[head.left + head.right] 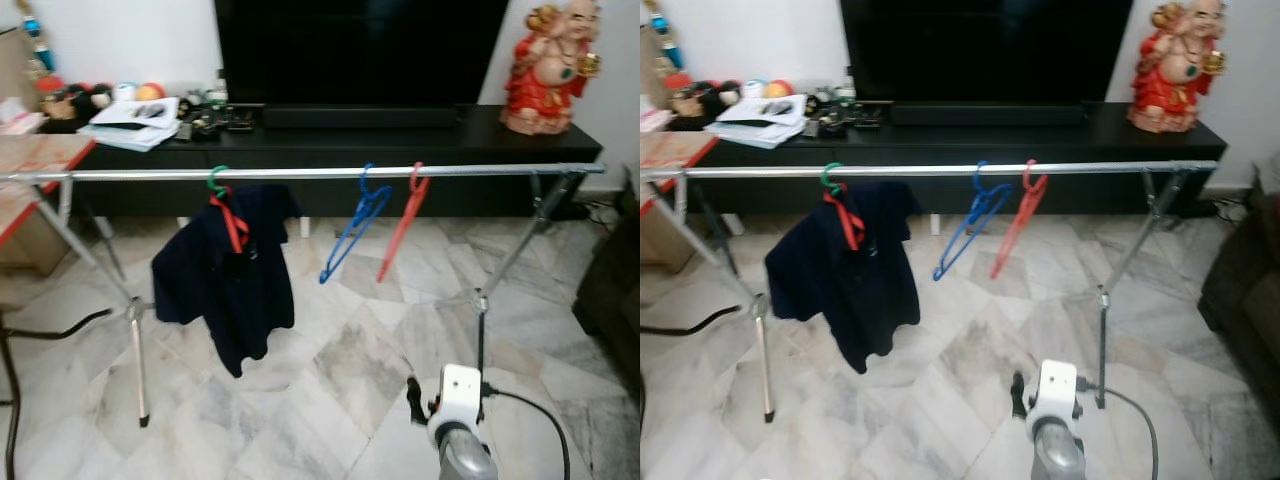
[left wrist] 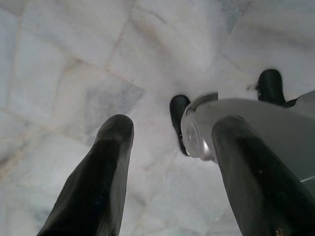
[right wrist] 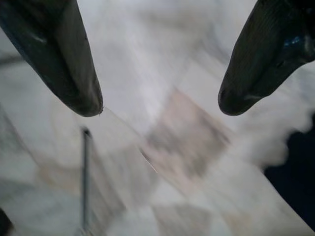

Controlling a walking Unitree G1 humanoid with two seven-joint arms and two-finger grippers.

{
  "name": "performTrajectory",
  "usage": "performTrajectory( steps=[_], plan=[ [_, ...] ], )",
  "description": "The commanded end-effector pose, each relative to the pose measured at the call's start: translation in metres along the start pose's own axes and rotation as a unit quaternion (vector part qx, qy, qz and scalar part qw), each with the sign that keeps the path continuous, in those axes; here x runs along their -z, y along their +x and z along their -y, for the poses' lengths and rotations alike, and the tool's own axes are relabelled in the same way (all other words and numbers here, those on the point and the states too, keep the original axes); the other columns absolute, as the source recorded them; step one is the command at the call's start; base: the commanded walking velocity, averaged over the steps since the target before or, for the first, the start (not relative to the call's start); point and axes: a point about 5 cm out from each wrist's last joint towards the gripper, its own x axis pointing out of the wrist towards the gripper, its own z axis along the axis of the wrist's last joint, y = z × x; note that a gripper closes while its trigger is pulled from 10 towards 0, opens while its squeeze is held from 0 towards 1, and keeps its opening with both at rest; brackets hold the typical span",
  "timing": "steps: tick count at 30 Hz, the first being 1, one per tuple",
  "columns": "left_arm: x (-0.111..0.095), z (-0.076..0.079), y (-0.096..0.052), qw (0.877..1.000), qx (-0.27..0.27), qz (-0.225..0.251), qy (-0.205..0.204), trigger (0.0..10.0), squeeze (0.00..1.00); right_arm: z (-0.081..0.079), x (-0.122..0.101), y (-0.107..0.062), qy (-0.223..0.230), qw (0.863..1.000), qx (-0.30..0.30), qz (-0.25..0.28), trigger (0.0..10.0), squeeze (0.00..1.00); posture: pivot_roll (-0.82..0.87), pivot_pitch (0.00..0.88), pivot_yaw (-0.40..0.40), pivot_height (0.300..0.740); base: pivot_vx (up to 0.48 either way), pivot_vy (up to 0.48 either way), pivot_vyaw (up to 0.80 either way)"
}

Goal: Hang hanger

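Observation:
A silver clothes rail (image 1: 300, 173) spans the room at mid height. On it hang a green-hooked hanger carrying a dark navy shirt (image 1: 228, 275), a bare blue hanger (image 1: 352, 228) and a bare red hanger (image 1: 403, 225), both tilted. My right arm (image 1: 458, 405) is low in front of the rail, below the red hanger. In the right wrist view my right gripper (image 3: 160, 105) is open over blurred marble floor with nothing between its fingers. My left gripper (image 2: 173, 128) is open too, pointing down at the floor and holding nothing.
The rail's splayed legs (image 1: 137, 340) (image 1: 482, 300) stand on the marble floor. Behind it are a black TV console (image 1: 340, 140) with clutter and a red statue (image 1: 548, 70). A table (image 1: 30, 165) stands left, a dark sofa (image 1: 610, 290) right, and a black cable (image 1: 545, 420) lies on the floor.

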Motion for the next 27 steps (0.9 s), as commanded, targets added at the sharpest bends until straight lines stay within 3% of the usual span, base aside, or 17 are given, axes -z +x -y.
performTrajectory(
  steps=[1,4,13,27],
  plan=[
    [0.014,-0.003,-0.002,1.0,-0.005,-0.02,-0.007,10.0,0.0,0.0,0.017,-0.004,-0.004,0.999,0.002,-0.041,10.0,0.0,0.09,0.006,0.026,0.74,0.0,0.0,-0.79],
    [0.014,-0.004,-0.003,1.0,-0.01,-0.023,-0.002,10.0,0.0,0.005,0.05,-0.014,-0.045,0.993,0.0,-0.105,10.0,0.0,0.11,0.008,0.026,0.74,0.0,0.0,-0.78],
    [0.015,-0.008,-0.003,0.999,-0.02,-0.028,0.019,10.0,0.0,0.01,0.082,-0.029,-0.047,0.988,0.001,-0.148,10.0,0.0,0.1,0.008,0.035,0.74,0.0,0.0,-0.77],
    [0.016,-0.009,-0.004,0.999,-0.027,-0.03,0.017,10.0,0.0,0.013,0.09,-0.033,-0.064,0.985,-0.002,-0.16,10.0,0.0,0.1,0.0,0.037,0.74,0.0,0.0,-0.77]
  ],
)
